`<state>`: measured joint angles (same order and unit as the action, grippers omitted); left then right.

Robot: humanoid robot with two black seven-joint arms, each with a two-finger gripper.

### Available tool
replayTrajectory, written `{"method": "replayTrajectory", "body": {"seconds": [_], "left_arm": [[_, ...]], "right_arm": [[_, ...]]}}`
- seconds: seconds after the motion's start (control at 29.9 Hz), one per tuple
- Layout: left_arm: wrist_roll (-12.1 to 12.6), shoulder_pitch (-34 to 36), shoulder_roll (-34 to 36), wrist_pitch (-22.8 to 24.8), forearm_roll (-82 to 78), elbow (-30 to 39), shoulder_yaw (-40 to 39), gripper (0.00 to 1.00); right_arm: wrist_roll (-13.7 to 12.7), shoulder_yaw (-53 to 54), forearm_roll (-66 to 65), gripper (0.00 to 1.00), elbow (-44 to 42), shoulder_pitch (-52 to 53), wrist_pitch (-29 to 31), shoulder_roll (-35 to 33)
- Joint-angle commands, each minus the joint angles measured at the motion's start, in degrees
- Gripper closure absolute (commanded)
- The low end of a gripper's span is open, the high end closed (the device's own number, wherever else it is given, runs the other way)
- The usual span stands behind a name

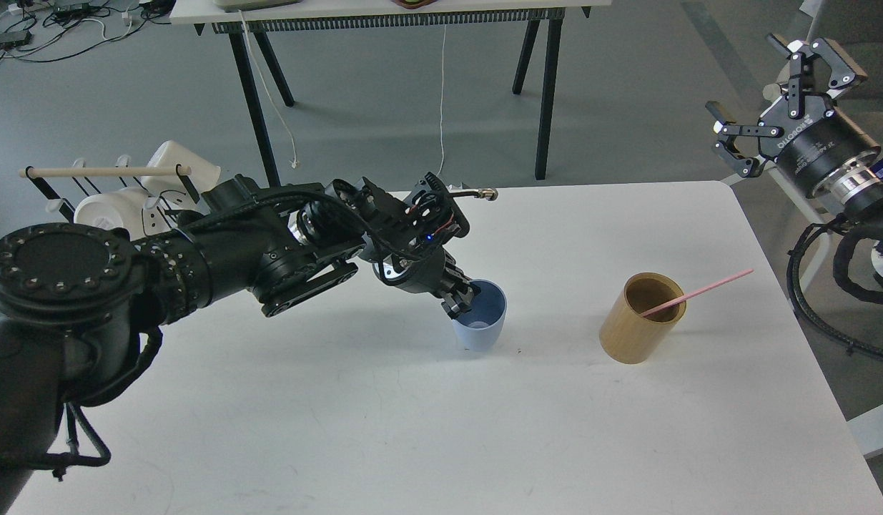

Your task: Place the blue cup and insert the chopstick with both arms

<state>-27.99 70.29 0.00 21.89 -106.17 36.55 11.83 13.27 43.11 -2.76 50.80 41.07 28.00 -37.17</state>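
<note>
The pale blue cup stands upright near the middle of the white table. My left gripper is shut on the cup's left rim, one finger inside and one outside. The pink chopstick leans out of a tan wooden cylinder cup to the right, its upper end pointing right. My right gripper is open and empty, held high beyond the table's right edge.
A black wire rack with a beige wooden rod and white mugs stands at the table's far left. Another table's black legs stand behind. Cables hang off the right arm.
</note>
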Motion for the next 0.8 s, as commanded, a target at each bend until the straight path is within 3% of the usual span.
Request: {"method": "replayTrajectory", "body": {"seconds": [0.0, 0.2, 0.47, 0.64, 0.77], "left_arm": [[0.0, -0.3, 0.0, 0.0, 0.2, 0.1, -0.1, 0.96], [0.0, -0.2, 0.0, 3.3, 0.9, 0.9, -0.8, 0.86], [0.0, -1.1, 0.0, 3.7, 4.0, 1.9, -3.1, 0.63], [0.0, -1.3, 1.9, 5.8, 15.7, 1.9, -8.5, 0.25], [0.0, -2.9, 6.3, 6.1, 32.9, 1.9, -18.4, 0.13]], "right_arm": [[0.0, -0.1, -0.1, 0.04, 0.0, 0.0, 0.0, 0.1], [0.0, -0.1, -0.1, 0.04, 0.0, 0.0, 0.0, 0.0], [-0.1, -0.4, -0.1, 0.04, 0.0, 0.0, 0.0, 0.0], [-0.3, -1.0, -2.0, 0.04, 1.2, 0.5, 0.0, -0.9], [-0.2, -1.0, -14.8, 0.04, 6.0, 1.7, 0.0, -6.1]]}}
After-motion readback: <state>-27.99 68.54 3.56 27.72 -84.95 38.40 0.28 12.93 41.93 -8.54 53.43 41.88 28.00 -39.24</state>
